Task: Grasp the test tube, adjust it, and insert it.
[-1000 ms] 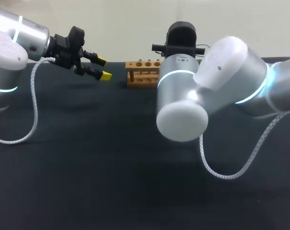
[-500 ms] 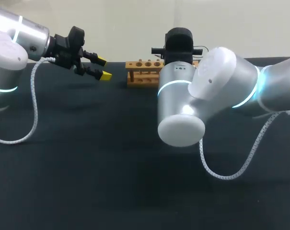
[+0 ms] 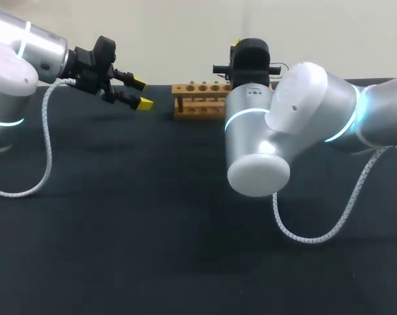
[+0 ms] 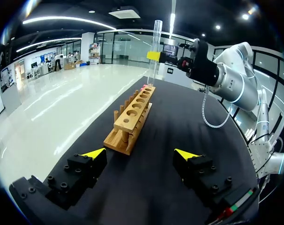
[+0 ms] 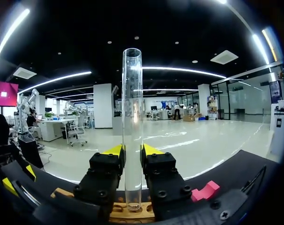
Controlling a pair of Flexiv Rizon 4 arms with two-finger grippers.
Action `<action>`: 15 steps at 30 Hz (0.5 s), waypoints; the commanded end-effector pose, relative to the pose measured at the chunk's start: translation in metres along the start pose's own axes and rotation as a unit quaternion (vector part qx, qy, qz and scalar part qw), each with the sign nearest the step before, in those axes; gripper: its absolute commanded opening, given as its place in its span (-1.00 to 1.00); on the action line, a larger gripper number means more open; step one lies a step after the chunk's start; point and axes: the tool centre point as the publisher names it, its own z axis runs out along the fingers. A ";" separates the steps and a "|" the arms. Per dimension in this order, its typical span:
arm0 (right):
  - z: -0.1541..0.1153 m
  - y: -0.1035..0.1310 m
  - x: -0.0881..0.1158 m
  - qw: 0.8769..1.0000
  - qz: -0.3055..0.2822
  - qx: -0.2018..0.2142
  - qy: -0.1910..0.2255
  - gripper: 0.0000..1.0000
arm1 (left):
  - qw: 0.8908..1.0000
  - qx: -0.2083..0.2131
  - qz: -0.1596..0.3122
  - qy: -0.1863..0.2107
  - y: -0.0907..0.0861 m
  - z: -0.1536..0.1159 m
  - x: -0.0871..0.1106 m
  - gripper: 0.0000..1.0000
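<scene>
Right claw holds test tube upright at rack

The clear glass test tube stands upright, open end up, clamped in the right gripper, its rounded lower end at one end of the long wooden rack.

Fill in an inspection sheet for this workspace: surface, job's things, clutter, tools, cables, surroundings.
Surface: black table.
Job's things: test tube upright, its lower end at one end of the wooden rack; rack at the table's back edge.
Clutter: small pink piece beside the rack.
Tools: right tool shut on the test tube; left tool open, holding nothing, apart from the rack.
Cables: left cable and right cable, white coils hanging from the arms.
Surroundings: open office with desks, chairs and people.
</scene>
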 end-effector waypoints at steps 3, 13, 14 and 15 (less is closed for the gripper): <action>0.004 -0.002 0.008 1.000 0.001 -0.001 0.004 -1.00 | 1.000 -0.001 0.002 -0.002 0.000 0.000 0.001 1.00; 0.007 -0.001 0.015 1.000 0.009 -0.006 0.008 -1.00 | 1.000 -0.001 0.002 -0.002 0.000 0.000 0.001 1.00; 0.007 -0.001 0.015 1.000 0.009 -0.007 0.009 -1.00 | 1.000 -0.001 0.002 -0.002 0.000 0.000 0.001 1.00; 0.007 -0.001 0.016 1.000 0.010 -0.007 0.009 -1.00 | 1.000 -0.001 0.002 -0.002 0.000 0.000 0.001 1.00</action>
